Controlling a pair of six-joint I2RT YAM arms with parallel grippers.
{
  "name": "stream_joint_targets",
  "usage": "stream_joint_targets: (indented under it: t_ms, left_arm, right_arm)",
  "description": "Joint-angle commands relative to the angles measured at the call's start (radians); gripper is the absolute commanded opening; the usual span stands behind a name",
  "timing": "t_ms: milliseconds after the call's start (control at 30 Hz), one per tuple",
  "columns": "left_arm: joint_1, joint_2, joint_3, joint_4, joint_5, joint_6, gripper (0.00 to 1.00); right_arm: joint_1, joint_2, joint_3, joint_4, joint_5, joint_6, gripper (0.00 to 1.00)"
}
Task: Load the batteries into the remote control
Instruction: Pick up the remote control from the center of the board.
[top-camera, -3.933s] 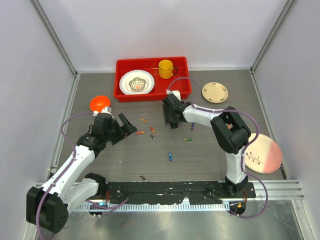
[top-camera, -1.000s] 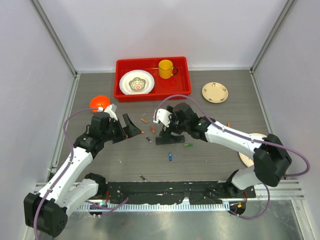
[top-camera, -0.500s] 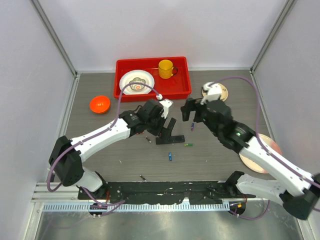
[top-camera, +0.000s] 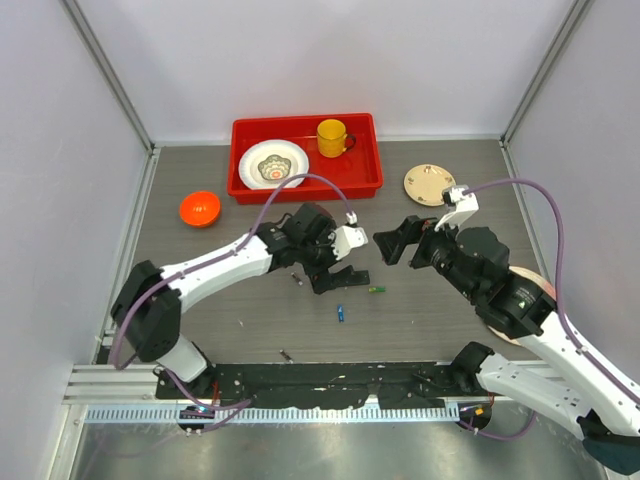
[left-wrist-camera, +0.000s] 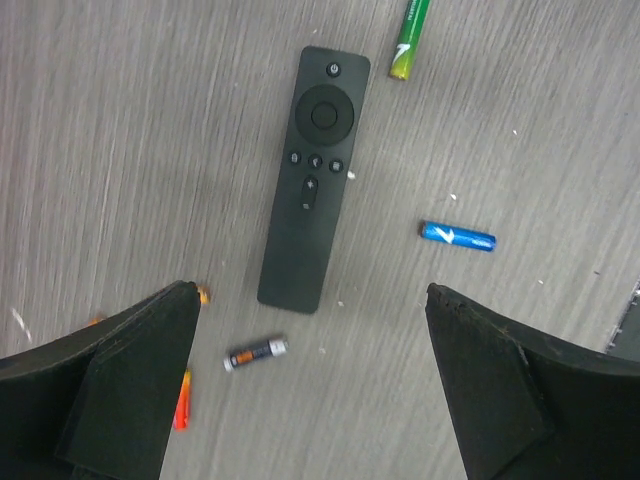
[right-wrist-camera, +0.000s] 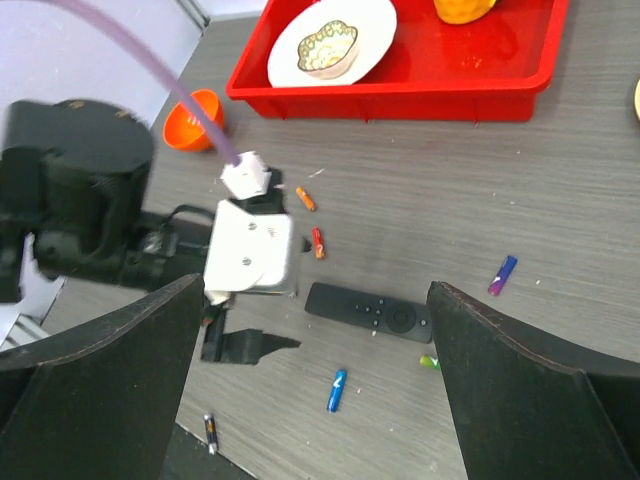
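L gripper (left-wrist-camera: 310, 295) hung over table (left-wrist-camera: 520, 120), fingers spread wide, empty. Remote (left-wrist-camera: 312, 180) lay flat below, buttons up, untouched. Green battery (left-wrist-camera: 410, 38) sat by its top end, blue battery (left-wrist-camera: 457, 236) beside it, grey battery (left-wrist-camera: 256, 352) & orange battery (left-wrist-camera: 182, 398) near its bottom end. R gripper (right-wrist-camera: 316, 285) was spread too, empty, raised.

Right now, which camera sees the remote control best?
The left wrist view: the remote control lies whole, buttons up, filling the middle. The right wrist view shows it whole but smaller. In the top external view it is hard to pick out under the left arm.
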Motion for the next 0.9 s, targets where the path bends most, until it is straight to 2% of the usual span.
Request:
stream_joint_targets:
  t_ms: [0, 133, 300, 533, 867]
  left_arm:
    - [0.015, 0.127, 0.111, -0.043, 0.090, 0.182, 1.00]
    - [0.034, 0.271, 0.217, -0.125, 0.102, 0.233, 0.94]
    - [0.081, 0.308, 0.210, -0.053, 0.149, 0.220, 0.90]
    - [0.084, 0.360, 0.213, -0.026, 0.217, 0.216, 0.89]
    - [0.078, 0.403, 0.208, 0.011, 0.220, 0.204, 0.87]
  right_arm:
    - [0.000, -0.052, -0.002, -0.029, -0.037, 0.004, 0.99]
    - [-0.002, -0.081, -0.017, -0.042, -0.043, 0.021, 0.99]
    - [-0.002, -0.095, -0.039, -0.038, -0.047, 0.036, 0.99]
    - [-0.003, -0.078, -0.036, -0.057, -0.030, 0.015, 0.98]
    - [-0.002, -0.064, -0.062, -0.040, -0.010, 0.010, 0.99]
